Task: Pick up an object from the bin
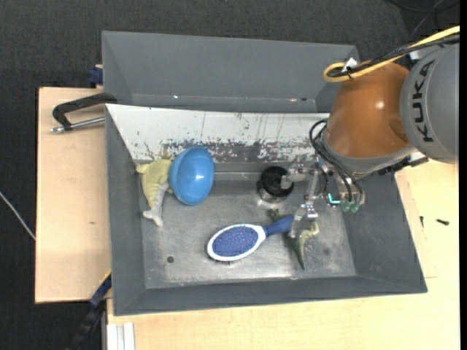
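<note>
hand low in bin front-right, over handle end of blue hairbrush | hand state: can't tell | brush lies front-centre, handle twd hand | small dark-green toy just below hand | black round thing near, back-left | blue ball & yellowish toy animal touching, well apart at left

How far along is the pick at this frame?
Done: the gripper is low in the bin, on its right, at the handle end of the blue brush, beside a dark green toy. In hand: nothing looks lifted; both lie on the floor. Left: the grasp and the lift. The blue ball and black round thing lie apart, further back.
</note>
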{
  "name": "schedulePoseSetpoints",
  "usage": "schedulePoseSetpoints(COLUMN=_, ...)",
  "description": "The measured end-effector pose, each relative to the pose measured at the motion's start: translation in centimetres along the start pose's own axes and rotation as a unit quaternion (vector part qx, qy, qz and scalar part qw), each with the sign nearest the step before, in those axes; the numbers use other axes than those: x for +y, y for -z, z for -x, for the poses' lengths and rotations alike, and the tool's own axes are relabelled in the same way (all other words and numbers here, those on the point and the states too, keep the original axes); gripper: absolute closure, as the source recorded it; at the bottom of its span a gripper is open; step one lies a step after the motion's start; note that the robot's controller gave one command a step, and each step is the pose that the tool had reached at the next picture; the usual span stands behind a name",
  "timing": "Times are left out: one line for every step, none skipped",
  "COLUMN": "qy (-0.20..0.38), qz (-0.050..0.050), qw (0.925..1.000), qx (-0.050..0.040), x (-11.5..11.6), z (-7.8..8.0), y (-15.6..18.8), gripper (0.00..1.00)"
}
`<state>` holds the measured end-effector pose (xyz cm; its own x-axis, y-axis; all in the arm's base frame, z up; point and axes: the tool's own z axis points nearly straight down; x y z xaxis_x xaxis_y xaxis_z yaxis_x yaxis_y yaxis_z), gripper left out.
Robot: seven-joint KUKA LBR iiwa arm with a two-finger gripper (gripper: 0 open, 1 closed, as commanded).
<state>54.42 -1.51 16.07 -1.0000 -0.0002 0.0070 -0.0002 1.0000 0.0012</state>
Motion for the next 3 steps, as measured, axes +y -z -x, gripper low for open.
schedulePoseSetpoints(qy=0.173, qz=-0.001, qw=0.9849, qx=-0.0055, x=5.5, z=-2.2, y=-8.9, gripper=0.00)
schedulePoseSetpoints(qy=0.253, qz=-0.003, qw=0.9675, qx=-0.0101, x=2.2, z=-2.3, y=3.3, gripper=0.00)
schedulePoseSetpoints(qy=0.267, qz=0.000, qw=0.9635, qx=-0.0106, x=-2.8, z=0.2, y=-8.7, gripper=0.00)
